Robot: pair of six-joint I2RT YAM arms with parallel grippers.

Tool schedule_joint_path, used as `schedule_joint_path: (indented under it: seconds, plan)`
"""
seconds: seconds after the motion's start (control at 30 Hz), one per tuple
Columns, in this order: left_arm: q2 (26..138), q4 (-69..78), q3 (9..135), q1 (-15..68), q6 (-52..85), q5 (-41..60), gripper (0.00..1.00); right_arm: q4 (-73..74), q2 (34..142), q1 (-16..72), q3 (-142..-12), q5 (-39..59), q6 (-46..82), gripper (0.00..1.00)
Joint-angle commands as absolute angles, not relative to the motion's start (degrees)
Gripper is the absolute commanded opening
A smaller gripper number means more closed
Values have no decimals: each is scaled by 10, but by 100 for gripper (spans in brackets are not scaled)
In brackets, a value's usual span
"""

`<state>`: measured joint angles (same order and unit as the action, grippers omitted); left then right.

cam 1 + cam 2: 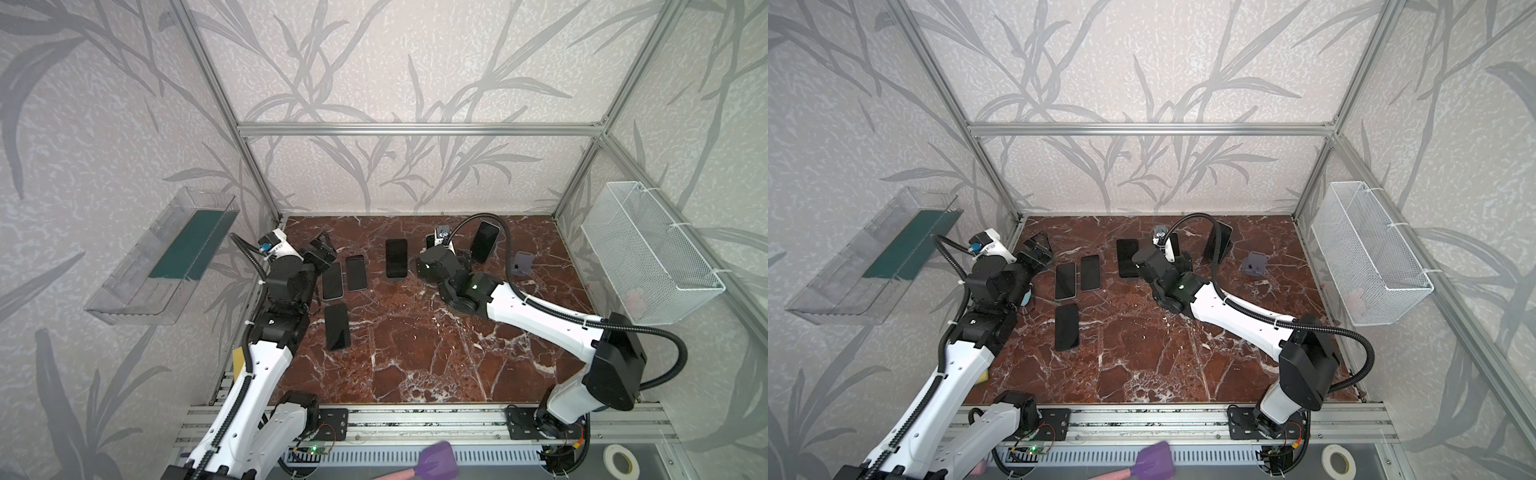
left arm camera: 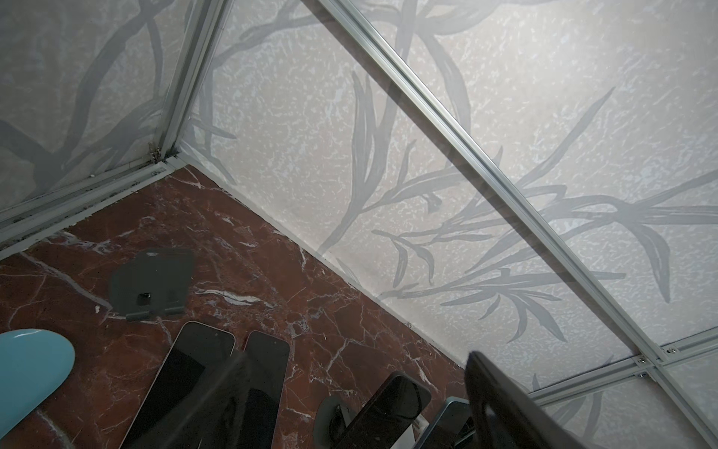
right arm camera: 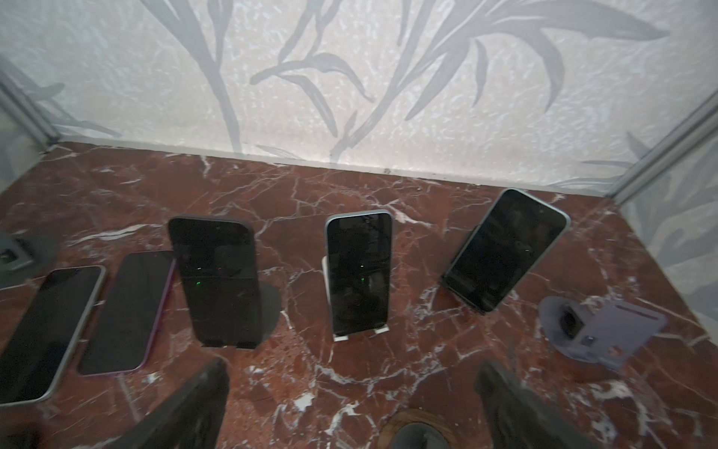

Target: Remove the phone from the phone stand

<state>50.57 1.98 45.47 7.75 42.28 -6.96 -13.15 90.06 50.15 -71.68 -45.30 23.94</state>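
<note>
Currently: right fingers spread wide, empty; grey-edged black-screen phone propped on white plastic stand ahead; left fingers parted, empty.

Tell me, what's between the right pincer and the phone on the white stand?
Just bare marble table, from right pincer to phone, in the right wrist view.

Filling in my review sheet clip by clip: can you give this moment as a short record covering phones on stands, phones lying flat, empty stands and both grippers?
on stands: phone on black stand; phone on white stand; tilted phone on its own stand
lying flat: three flat phones on the marble table
empty stands: purple stand; grey stand
right gripper: open, empty, facing the phone on white stand
left gripper: open, empty, near the flat phones
task: no phone gripped
</note>
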Motion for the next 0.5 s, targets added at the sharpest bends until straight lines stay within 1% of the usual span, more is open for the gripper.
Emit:
schedule_joint_path:
  seconds: [0.0,0.13,0.27,0.47]
  plan:
    - [499,30,448,75,433,-70,86,-189,860,502,-671,-539,262,99]
    - [503,35,448,75,441,-55,86,-242,843,496,-638,-544,320,99]
    - [513,34,451,75,448,-39,86,-294,855,469,-638,-471,391,99]
    - [515,35,453,75,448,-28,86,-280,890,454,-637,-455,370,99]
